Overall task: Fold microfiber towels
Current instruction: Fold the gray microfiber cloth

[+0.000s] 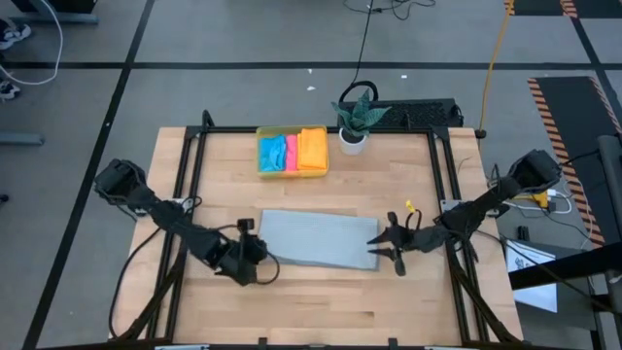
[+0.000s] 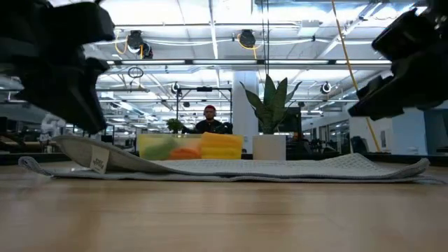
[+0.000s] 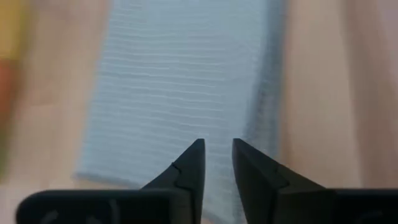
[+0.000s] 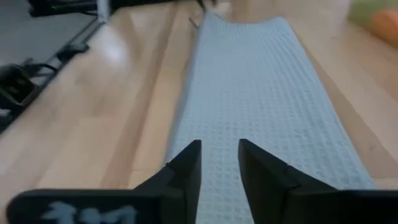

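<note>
Light grey towel [image 1: 316,240] lying folded flat mid-table, left gripper [image 1: 255,255] and right gripper [image 1: 387,244] at its opposite ends, both parted and grasping nothing, other towels [image 1: 293,151] in a yellow tray [image 1: 259,135].

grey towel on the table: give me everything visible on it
The light grey towel is a soft cloth with a waffle-like weave, lying flat on the wooden table as a long rectangle, apparently folded once. A small white tag hangs at one end, which sits slightly raised. The left gripper and the right gripper are at opposite short ends, fingers parted; neither visibly clamps the cloth. It lies apart from the yellow tray.
</note>
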`<state>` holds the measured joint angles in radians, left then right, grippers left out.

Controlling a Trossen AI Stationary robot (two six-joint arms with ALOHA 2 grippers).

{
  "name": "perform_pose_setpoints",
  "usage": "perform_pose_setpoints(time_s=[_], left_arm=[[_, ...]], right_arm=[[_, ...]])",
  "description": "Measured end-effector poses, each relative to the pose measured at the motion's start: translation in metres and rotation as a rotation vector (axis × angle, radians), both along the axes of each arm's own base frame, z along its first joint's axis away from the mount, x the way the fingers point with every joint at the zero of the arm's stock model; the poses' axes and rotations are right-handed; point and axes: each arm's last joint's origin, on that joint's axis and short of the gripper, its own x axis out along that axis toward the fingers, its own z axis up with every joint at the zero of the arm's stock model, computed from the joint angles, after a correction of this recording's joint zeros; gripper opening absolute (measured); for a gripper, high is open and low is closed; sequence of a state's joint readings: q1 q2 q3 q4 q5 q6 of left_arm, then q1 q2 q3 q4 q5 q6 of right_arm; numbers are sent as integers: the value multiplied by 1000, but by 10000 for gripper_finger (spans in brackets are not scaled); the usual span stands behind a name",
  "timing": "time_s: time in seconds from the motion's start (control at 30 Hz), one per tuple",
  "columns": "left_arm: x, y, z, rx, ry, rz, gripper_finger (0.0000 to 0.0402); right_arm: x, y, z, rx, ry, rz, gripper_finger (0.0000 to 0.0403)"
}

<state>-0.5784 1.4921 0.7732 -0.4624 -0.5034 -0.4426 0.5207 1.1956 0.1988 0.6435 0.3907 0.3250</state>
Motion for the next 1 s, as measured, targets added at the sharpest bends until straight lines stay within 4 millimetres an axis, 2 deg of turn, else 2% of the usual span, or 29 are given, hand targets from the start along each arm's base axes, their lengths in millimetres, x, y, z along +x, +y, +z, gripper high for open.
perform_pose_setpoints(time_s=[0.13, 0.4, 0.5, 0.6, 0.8, 0.9, 1.0], left_arm=[[2, 0, -4, -64, 45, -91, 60], [-4, -7, -4, 9, 51, -184, 43], [-5, -7, -4, 41, 48, -196, 57], [-5, -7, -4, 59, 47, -200, 89], [-7, -3, -8, 67, 57, -183, 155], [-12, 0, -16, 68, 78, -162, 163], [-16, 3, -21, 62, 92, -133, 151]], right_arm=[[2, -3, -6, -15, 33, -16, 74], [2, -3, -7, -19, 38, -14, 60], [2, -1, -7, 4, 47, 41, 61], [0, 4, -6, 20, 49, 128, 73], [-7, 16, -5, -26, 36, 225, 128], [-11, 24, -7, -101, 57, 297, 146], [-10, 29, -7, -202, 120, 310, 148]])
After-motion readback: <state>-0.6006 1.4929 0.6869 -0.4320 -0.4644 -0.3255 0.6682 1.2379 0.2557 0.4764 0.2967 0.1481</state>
